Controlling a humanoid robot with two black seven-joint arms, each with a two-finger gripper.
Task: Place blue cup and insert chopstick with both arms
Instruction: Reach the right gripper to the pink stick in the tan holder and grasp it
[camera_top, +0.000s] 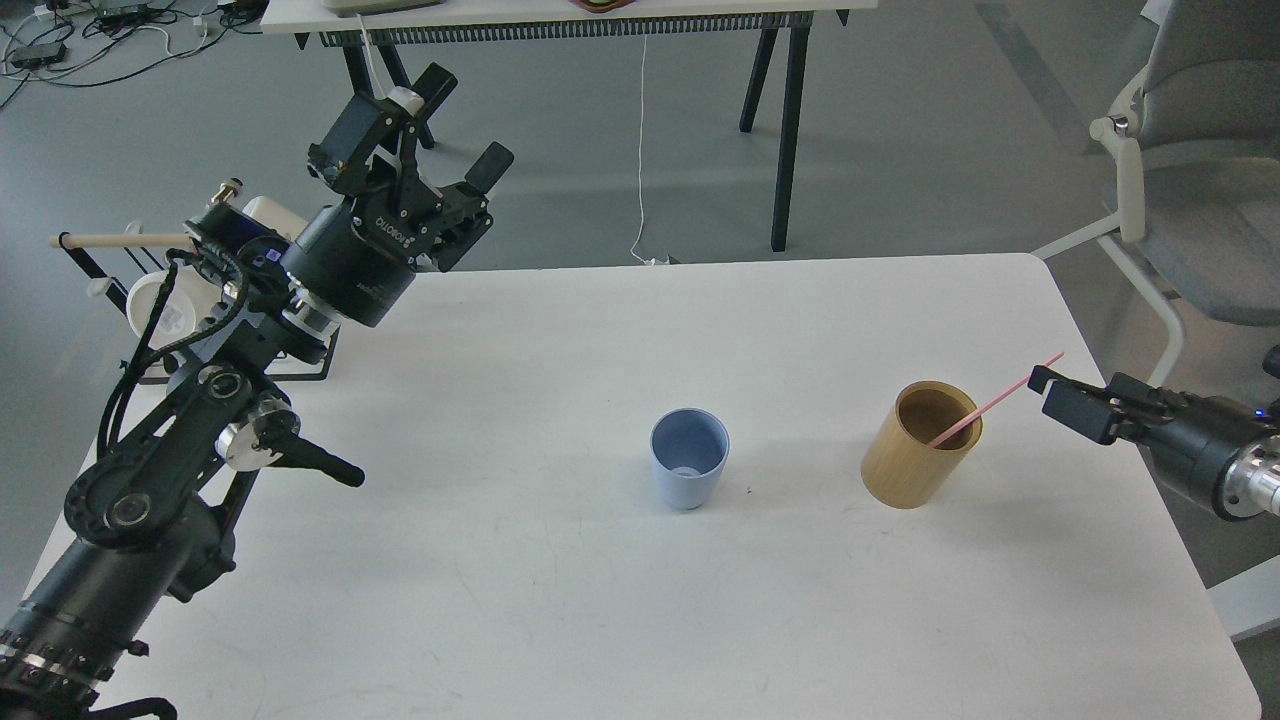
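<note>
Blue cup (688, 472) stands upright mid-table (500, 600); the chopstick (995, 402) leans in the tan holder (920, 443), lower end hidden inside. My left hand (455, 125) hangs wide open. Right hand (1065, 400) sits near the stick's tip, fingers indistinct: cannot tell its state.

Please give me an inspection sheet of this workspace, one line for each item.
Surface: white table, mostly bare.
Job's things: blue cup upright, empty; pink chopstick leaning in the tan wooden holder, upper end by the right hand.
Clutter: black wire rack with white mugs at the left edge.
Hands: left hand open, raised; right hand cannot tell.
Cables: white cord hanging behind; wires on the floor.
Surroundings: grey chair, second table.
</note>
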